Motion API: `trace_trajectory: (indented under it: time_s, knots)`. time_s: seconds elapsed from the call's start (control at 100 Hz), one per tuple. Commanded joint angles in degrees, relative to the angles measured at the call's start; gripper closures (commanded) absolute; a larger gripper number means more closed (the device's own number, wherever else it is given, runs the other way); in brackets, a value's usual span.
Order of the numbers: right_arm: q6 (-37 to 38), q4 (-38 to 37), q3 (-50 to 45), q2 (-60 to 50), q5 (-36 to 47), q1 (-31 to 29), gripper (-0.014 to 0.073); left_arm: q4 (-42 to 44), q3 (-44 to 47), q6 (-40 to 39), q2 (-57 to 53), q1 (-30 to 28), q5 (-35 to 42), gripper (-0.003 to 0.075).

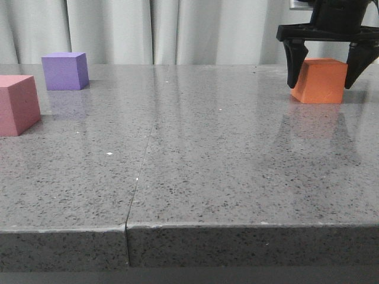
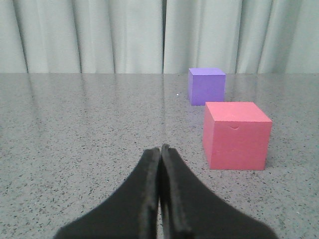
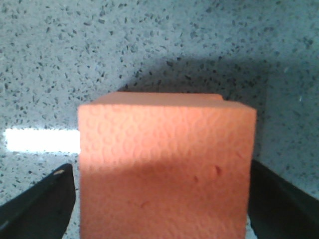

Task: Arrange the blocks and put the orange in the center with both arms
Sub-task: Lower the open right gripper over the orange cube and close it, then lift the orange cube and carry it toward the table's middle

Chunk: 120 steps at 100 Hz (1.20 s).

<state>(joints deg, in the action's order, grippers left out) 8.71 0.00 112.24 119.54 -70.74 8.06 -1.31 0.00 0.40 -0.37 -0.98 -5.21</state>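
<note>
The orange cube (image 1: pixel 320 80) rests on the grey table at the far right; it fills the right wrist view (image 3: pixel 167 169). My right gripper (image 1: pixel 323 86) is open and straddles it, one finger (image 3: pixel 47 204) a sliver clear of one side, the other finger (image 3: pixel 279 204) right against the other side. The purple cube (image 1: pixel 65 71) stands at the far left, and the pink cube (image 1: pixel 18 103) stands nearer at the left edge. Both also show in the left wrist view: purple (image 2: pixel 206 85), pink (image 2: pixel 236 135). My left gripper (image 2: pixel 160 147) is shut and empty, low over the table, short of the pink cube.
A seam (image 1: pixel 142 160) runs front to back through the grey speckled table. The table's front edge (image 1: pixel 237 226) is near the camera. A pale curtain (image 1: pixel 177 29) hangs behind the table.
</note>
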Motion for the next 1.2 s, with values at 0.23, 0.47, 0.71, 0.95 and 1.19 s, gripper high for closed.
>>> trace_trajectory:
  time_s: [0.23,0.47,0.71,0.95,1.19]
  knots:
    - [-0.37,0.0,1.72,-2.28,1.22,-0.37,0.0171,-0.33,2.3,-0.4,-1.49,0.46,4.8,0.0741]
    - [-0.37,0.0,1.72,-2.28,0.85,-0.37,0.0221,-0.33,2.3,-0.4,-1.49,0.46,4.8,0.0741]
    - [-0.37,0.62,1.72,-2.4,1.11,-0.31,0.0221,-0.33,2.3,-0.4,-1.49,0.46,4.8,0.0741]
    - [0.2,1.19,7.46,-2.49,-4.17,0.07,0.0221,-0.33,2.3,-0.4,-1.49,0.46,4.8,0.0741]
    - [5.85,1.33,13.78,-3.15,-5.72,3.32,0.0221,-0.33,2.3,-0.4,-1.49,0.46,4.8,0.0741]
